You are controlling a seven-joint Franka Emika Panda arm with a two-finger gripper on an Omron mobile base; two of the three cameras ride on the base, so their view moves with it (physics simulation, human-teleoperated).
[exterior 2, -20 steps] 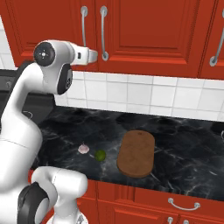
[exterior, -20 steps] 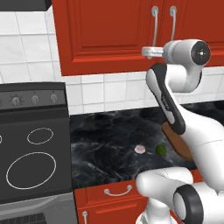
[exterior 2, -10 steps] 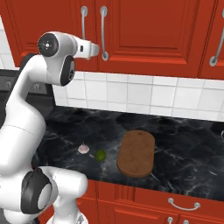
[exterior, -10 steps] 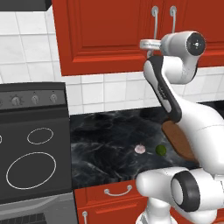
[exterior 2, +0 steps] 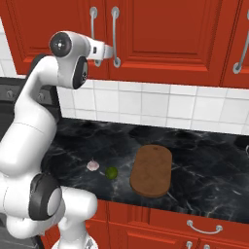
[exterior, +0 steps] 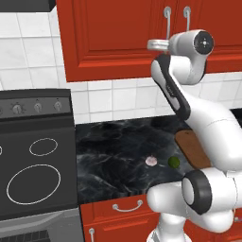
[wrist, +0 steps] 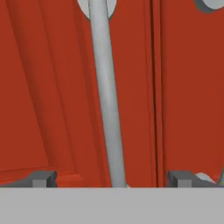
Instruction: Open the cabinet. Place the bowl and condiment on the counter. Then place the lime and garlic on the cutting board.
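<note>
The red cabinet (exterior: 113, 38) (exterior 2: 170, 34) hangs on the wall with both doors shut. My gripper (exterior: 152, 45) (exterior 2: 115, 54) is open and raised up against a door. In the hand view one long silver handle (wrist: 107, 96) runs between my fingertips (wrist: 42, 178), close beside the door seam, with room on both sides. On the black counter (exterior: 113, 156) (exterior 2: 204, 160) lie the pale garlic (exterior: 151, 160) (exterior 2: 92, 166) and the green lime (exterior: 173, 162) (exterior 2: 111, 172) side by side. The brown cutting board (exterior: 189, 144) (exterior 2: 151, 170) is bare, to their right. The bowl and condiment are hidden.
A dark stovetop (exterior: 33, 165) with white rings adjoins the counter on the left. Red lower drawers (exterior: 127, 206) (exterior 2: 202, 227) run below the counter edge. White tiles cover the wall between counter and cabinet.
The hand has risen and reached forward to the cabinet door, bringing the handle between the open fingers. The garlic, lime and board have stayed put.
</note>
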